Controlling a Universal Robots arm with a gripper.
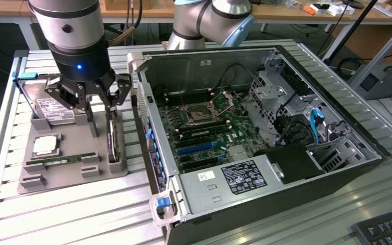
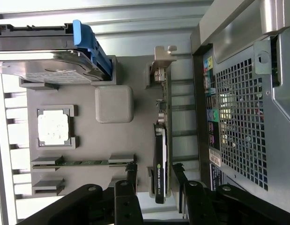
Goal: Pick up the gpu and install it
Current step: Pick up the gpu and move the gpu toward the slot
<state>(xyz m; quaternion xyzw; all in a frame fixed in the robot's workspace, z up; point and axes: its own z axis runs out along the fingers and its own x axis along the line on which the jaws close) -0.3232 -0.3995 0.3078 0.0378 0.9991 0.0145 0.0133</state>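
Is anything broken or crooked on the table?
Nothing stands out. The gpu stands on edge in its slot on the gray holder, and the hard drive and memory stick sit in theirs.

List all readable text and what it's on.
Only the gpu's reads clearly.
gpu: pale lettering on its edge, "NVIDIA".
Power supply label: print too small.
Hard drive label: blurred.
Case sticker: blurred.
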